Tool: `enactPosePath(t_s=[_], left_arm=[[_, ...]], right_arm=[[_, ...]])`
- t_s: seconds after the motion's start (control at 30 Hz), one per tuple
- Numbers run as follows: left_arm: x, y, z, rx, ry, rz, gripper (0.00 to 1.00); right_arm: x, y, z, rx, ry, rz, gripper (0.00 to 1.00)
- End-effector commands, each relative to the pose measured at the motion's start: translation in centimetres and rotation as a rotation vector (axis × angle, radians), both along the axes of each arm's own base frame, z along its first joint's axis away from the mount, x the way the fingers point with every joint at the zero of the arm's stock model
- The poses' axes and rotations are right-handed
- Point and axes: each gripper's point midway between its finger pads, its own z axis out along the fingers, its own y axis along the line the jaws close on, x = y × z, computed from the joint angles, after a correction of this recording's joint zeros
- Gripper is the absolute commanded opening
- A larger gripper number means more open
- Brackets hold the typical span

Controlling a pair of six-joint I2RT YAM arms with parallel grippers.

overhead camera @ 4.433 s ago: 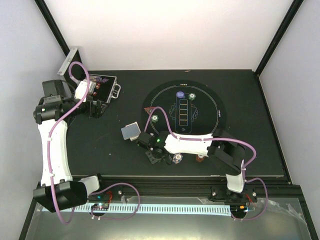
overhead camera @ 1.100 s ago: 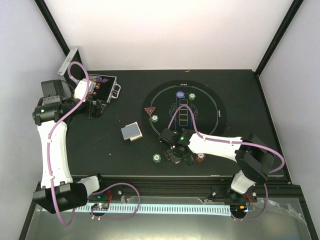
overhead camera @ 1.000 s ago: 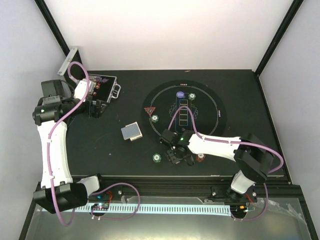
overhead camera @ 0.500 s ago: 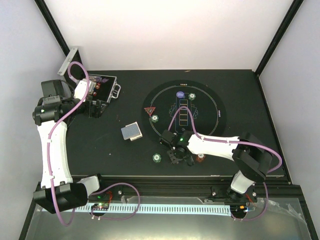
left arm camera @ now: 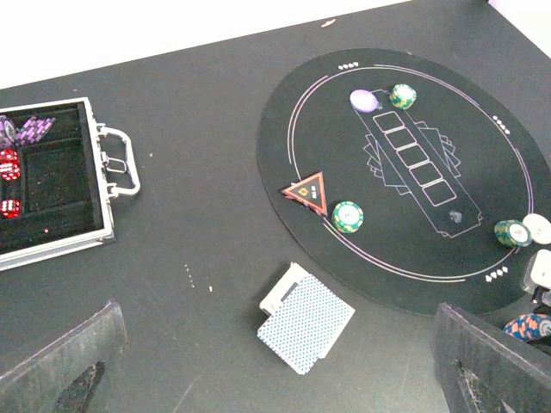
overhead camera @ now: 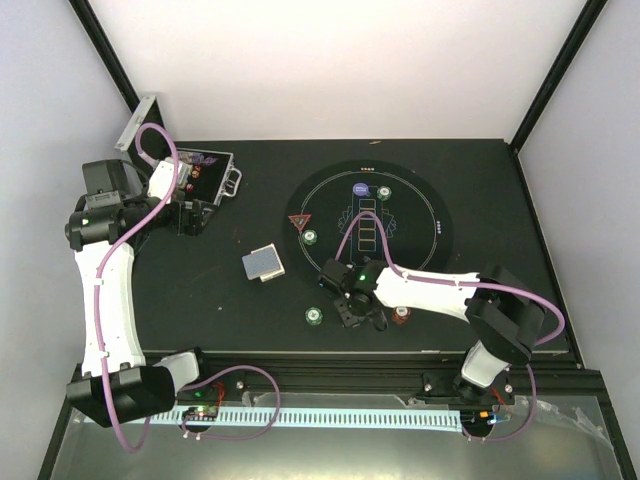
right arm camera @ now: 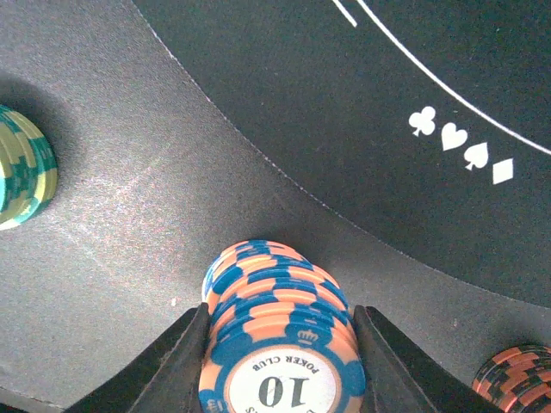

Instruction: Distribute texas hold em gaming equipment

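A: Where does the right gripper point(overhead camera: 354, 308) stand?

B: Low over the table point(overhead camera: 200, 300), just off the near rim of the round mat point(overhead camera: 420, 190); its fingers point(right arm camera: 191, 353) press both sides of an orange-and-blue chip stack point(right arm camera: 280, 344) — closed on it, with the stack resting on bare table.

A: Anything crowding it?

B: A green chip stack point(right arm camera: 21, 168) on its left and a brown-red chip stack point(right arm camera: 516, 379) on its right, both apart from the fingers; the table's front edge lies near.

A: And the other side?

B: The left gripper point(overhead camera: 190, 218) hangs wide open beside the metal case point(overhead camera: 205, 172); the card deck point(overhead camera: 263, 264) lies alone between case and mat — open table around it.
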Motion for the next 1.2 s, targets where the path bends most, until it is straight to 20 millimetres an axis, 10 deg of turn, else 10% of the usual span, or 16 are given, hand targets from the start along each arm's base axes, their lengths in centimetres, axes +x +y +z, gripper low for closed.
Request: enactPosePath(t_s=[0.0, 0.33, 0.57, 0.8, 1.17], left_arm=[[-0.3, -0.2, 1.3, -0.005, -0.037, -0.008, 0.99], [-0.3, -0.2, 1.5, -0.006, -0.044, -0.006, 0.99], [-0.4, -0.3, 1.3, -0.008, -0.038, -0.006, 0.99], [-0.3, -0.2, 1.2, -0.006, -0.035, -0.004, 0.99], [-0.2, -0.2, 1.0, -0.011, -0.033, -0.006, 0.99]], right_arm=[[0.7, 0.7, 1.8, 0.018, -0.037, -0.001, 0.33], [3.0, 2.6, 6.2, 0.036, -0.114, 0.026, 0.32], [8.3, 8.1, 7.6, 0.069, -0.144, 0.047, 0.32], [14.1, 10.4, 4.3, 0.062, -0.098, 0.013, 0.32], [17.1, 11.6, -0.5, 0.052, -0.030, -0.005, 0.31]])
